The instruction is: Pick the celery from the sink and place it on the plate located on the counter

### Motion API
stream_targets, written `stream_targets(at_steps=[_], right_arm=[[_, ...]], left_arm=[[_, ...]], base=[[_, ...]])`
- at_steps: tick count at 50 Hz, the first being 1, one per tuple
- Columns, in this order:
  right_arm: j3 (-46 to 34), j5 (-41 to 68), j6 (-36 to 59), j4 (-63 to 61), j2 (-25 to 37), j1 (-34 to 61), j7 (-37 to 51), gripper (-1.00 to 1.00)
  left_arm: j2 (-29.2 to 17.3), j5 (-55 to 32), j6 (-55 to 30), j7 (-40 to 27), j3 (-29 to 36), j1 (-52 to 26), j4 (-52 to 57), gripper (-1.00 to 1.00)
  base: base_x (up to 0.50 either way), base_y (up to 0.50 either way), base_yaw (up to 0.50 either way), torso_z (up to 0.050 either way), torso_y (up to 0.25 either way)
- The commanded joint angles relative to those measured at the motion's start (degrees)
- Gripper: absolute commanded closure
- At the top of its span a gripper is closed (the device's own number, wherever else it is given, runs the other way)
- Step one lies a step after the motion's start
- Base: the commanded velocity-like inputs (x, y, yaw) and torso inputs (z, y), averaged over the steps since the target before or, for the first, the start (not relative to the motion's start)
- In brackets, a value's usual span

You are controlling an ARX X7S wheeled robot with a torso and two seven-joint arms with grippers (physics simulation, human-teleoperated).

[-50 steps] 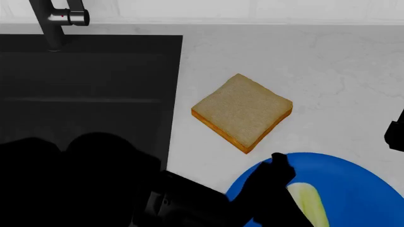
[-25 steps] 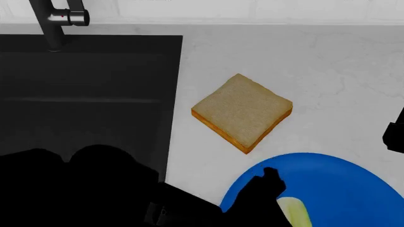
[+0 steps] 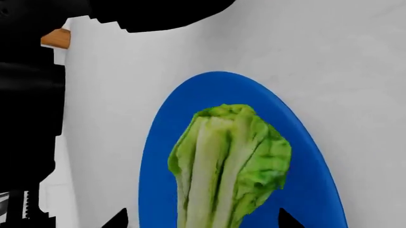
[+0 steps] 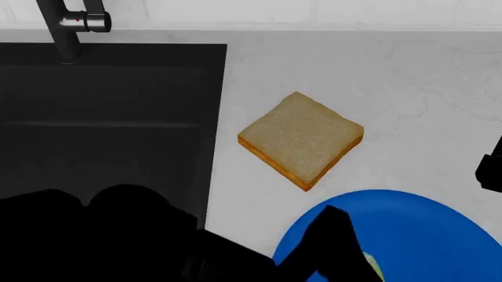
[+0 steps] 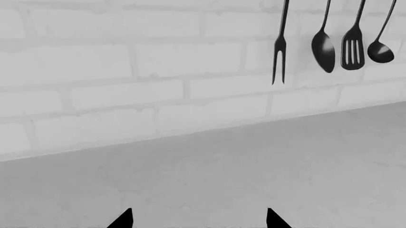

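The celery [image 3: 225, 161] lies flat on the blue plate [image 3: 159, 142], leafy end pointing away from my left gripper [image 3: 203, 219]. The gripper's two dark fingertips [image 3: 120, 219] stand wide apart on either side of the stalks, with blue plate showing in both gaps, so it is open. In the head view the left gripper [image 4: 335, 238] hangs over the plate [image 4: 431, 229] at the lower right and hides all but a sliver of the celery [image 4: 375, 269]. The black sink [image 4: 110, 106] shows nothing inside. My right gripper [image 5: 198, 219] is open and empty above the white counter [image 5: 209, 171].
A square tan bread slice [image 4: 302, 138] lies on the counter [image 4: 392, 76] between sink and plate. The dark faucet [image 4: 70, 23] stands at the sink's far rim. A brick wall with hanging utensils [image 5: 330, 38] faces the right wrist. Part of the right arm [image 4: 490, 170] shows at the right edge.
My left gripper has drawn back toward the near edge over the plate. It now covers most of the celery in the head view. The right arm has barely moved.
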Motion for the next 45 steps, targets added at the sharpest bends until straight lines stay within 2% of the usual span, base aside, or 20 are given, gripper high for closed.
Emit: stream_targets(at_steps=[1,45], right_arm=[[-0.14,0.04,-0.40,0.20,-0.01,-0.26,0.02,-1.00],[-1.01,0.32,-1.73,0.98,-0.63,-0.11,0.60,-1.00]], left_arm=[[0.04,-0.58,-1.32,-0.49,0.00,-0.10,0.06,-1.00],[-1.92,-2.64,-4.03,0.24,-2.38,-3.07,4.84,-1.00]], base=[[0.00,0.00,0.00,0.000,0.000],[0.00,0.00,0.00,0.000,0.000]])
